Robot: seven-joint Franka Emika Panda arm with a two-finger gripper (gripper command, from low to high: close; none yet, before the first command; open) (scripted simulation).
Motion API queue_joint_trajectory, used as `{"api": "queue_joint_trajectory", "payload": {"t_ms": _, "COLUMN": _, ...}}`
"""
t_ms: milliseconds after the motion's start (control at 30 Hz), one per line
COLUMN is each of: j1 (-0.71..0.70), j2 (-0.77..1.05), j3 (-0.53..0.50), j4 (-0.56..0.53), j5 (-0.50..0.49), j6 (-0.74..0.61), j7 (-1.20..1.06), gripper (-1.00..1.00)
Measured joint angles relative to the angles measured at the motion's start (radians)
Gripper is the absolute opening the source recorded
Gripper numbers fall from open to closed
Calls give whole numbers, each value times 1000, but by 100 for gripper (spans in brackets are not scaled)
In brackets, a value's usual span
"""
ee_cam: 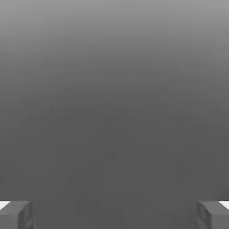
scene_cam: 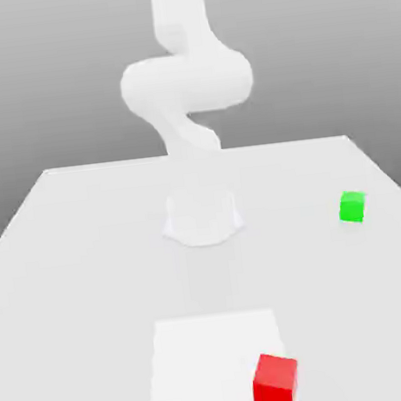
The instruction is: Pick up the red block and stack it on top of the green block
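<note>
Two fingers (ee_cam: 15,214) stand spread wide apart, holding nothing.

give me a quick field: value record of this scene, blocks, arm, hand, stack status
red block: on the table near the front edge, toward the exterior view's right, resting half on a paler square patch
green block: on the table farther back, at the exterior view's right, apart from the red block
table: white, flat
arm: white, rising from its base at the table's middle
hand: open, fingers wide apart, nothing between them
stack status: not started, both blocks lie separately
</note>
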Motion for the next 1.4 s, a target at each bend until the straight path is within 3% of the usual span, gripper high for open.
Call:
{"api": "queue_joint_trajectory", "payload": {"t_ms": 500, "j1": -96, "j2": 552, "j3": 162, "j4": -88, "j5": -127, "j6": 197, "j7": 364, "gripper": 0}}
{"api": "queue_joint_trajectory", "payload": {"t_ms": 833, "j1": -67, "j2": 900, "j3": 185, "j4": -148, "j5": -105, "j6": 336, "j7": 527, "gripper": 0}}
{"api": "queue_joint_trajectory", "payload": {"t_ms": 1000, "j1": -21, "j2": 1079, "j3": 130, "j4": -128, "j5": -165, "j6": 471, "j7": 588, "gripper": 0}}
{"api": "queue_joint_trajectory", "payload": {"t_ms": 1033, "j1": -13, "j2": 1100, "j3": 121, "j4": -124, "j5": -174, "j6": 489, "j7": 595, "gripper": -100}}
{"api": "queue_joint_trajectory", "payload": {"t_ms": 1233, "j1": -10, "j2": 1111, "j3": 116, "j4": -123, "j5": -180, "j6": 499, "j7": 600, "gripper": -100}}
{"api": "queue_joint_trajectory", "payload": {"t_ms": 1400, "j1": -44, "j2": 974, "j3": 165, "j4": -146, "j5": -110, "j6": 387, "j7": 547, "gripper": -100}}
